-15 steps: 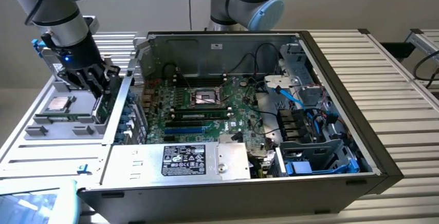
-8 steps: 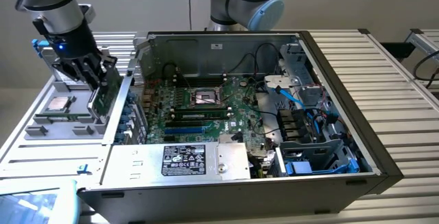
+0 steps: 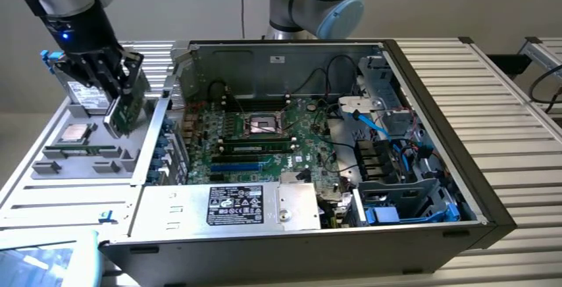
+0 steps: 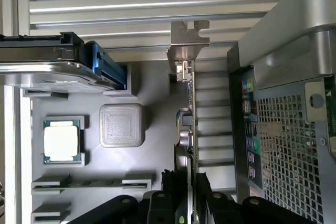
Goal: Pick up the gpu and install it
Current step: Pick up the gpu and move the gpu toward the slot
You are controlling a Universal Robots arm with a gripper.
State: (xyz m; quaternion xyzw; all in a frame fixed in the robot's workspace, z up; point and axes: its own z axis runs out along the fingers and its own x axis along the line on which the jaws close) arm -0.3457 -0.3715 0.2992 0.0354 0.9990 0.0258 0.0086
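End effector (image 3: 107,70) clamped on the gpu (image 3: 126,106) at upper left of the exterior view. Card hangs tilted above the grey parts tray (image 3: 88,165), outside the PC case (image 3: 422,188). Black label (image 3: 234,205) on the case's silver cover: text unreadable.

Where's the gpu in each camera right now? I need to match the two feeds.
Exterior view: the gpu hangs in the gripper over the grey tray, at the exterior view's left of the computer case.
Wrist view: the gpu is edge-on, clamped in the gripper, between the tray and the case.
Shared landmark: the CPU lying in the tray.
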